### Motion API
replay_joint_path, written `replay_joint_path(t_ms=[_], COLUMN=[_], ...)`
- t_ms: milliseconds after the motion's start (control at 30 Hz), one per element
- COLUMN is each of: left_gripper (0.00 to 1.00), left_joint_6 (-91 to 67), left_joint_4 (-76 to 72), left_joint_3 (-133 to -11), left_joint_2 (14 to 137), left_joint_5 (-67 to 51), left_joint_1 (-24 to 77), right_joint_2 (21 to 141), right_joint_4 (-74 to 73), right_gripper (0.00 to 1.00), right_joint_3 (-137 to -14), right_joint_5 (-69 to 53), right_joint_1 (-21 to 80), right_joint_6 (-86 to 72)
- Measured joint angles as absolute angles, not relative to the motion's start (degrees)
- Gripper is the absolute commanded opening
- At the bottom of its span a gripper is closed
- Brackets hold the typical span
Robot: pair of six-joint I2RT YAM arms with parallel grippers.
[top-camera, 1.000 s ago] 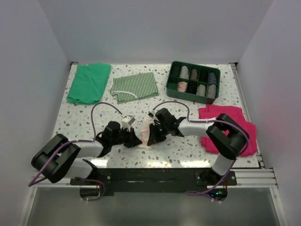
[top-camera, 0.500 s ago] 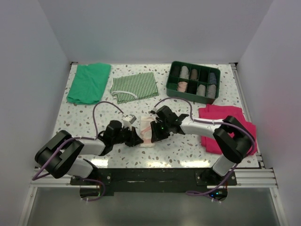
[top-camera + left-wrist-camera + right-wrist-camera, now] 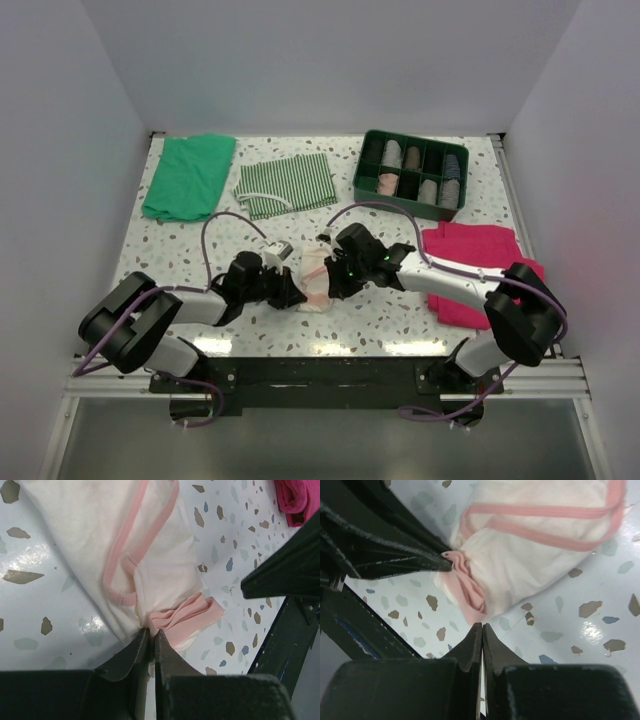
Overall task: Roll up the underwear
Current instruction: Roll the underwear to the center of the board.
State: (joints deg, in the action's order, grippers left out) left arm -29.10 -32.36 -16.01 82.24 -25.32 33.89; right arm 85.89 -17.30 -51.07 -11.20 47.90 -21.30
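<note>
The white speckled counter [image 3: 180, 255] carries everything here. A bright magenta cloth [image 3: 470, 248] lies at its right edge, a plain green cloth [image 3: 188, 175] at the far left, and a green-and-white striped cloth [image 3: 285, 183] just beside that. A dark green compartment tray [image 3: 405, 208] at the back, right of centre, holds small rolled garments.

The thin, pale pink underwear with darker pink edging [image 3: 314, 278] lies near the front middle of the counter, between the two arms. It is loosely gathered and not a tight roll.

The left pincer [image 3: 151, 636] is closed on a bunched corner of the garment, with the edging crumpled into folds right at its tips. The right pincer [image 3: 482, 629] has its jaws pressed together. Its tips hover above the counter, clear of the same pink fold, and no cloth shows between them.

My judgement is that the roll is only begun: one end is gathered and most of the fabric is spread flat. The next move likely calls for the right pincer to open and take the fold next to the left one. Both could then turn the gathered end over the flat part, keeping the thin cloth taut so it does not slip.
</note>
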Motion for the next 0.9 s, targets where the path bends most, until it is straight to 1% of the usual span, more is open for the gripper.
replay_joint_path(t_ms=[167, 333, 367, 433, 633, 700, 800, 833, 900], left_gripper=[0.06, 0.06, 0.06, 0.06, 0.06, 0.06, 0.06, 0.06, 0.06], left_joint_6=[-28.6, -27.7, -27.5, -27.1, -26.2, -26.6, -26.8, -26.7, -26.3], left_joint_4=[-30.1, -28.9, -28.8, -28.5, -26.7, -26.2, -25.9, -25.9, -25.8], left_joint_3=[-19.5, -22.7, -23.2, -24.2, -26.2, -26.5, -26.8, -26.8, -27.0], left_joint_2=[84.8, 87.7, 88.2, 89.1, 90.5, 90.7, 90.8, 90.9, 91.0], left_joint_5=[-25.8, -27.1, -27.4, -27.9, -28.8, -29.0, -29.2, -29.2, -29.4], left_joint_1=[33.9, 33.9, 33.9, 33.9, 33.8, 33.6, 33.5, 33.5, 33.5], right_joint_2=[86.8, 90.0, 90.9, 92.5, 96.0, 96.6, 96.6, 96.5, 95.8], right_joint_4=[-19.4, -19.9, -20.0, -20.0, -21.5, -21.6, -21.6, -21.6, -21.3], right_gripper=[0.0, 0.0, 0.01, 0.09, 0.1, 0.11, 0.23, 0.32, 0.36], right_joint_3=[-52.4, -53.9, -54.3, -55.0, -57.3, -57.8, -57.8, -57.7, -57.4], right_joint_5=[-11.4, -10.2, -9.9, -9.3, -5.8, -5.0, -5.0, -5.2, -5.5], right_joint_1=[50.8, 51.0, 51.0, 50.9, 50.9, 50.9, 50.9, 50.9, 50.9], right_joint_6=[-17.5, -15.1, -14.8, -14.0, -10.9, -10.0, -9.3, -8.9, -8.6])
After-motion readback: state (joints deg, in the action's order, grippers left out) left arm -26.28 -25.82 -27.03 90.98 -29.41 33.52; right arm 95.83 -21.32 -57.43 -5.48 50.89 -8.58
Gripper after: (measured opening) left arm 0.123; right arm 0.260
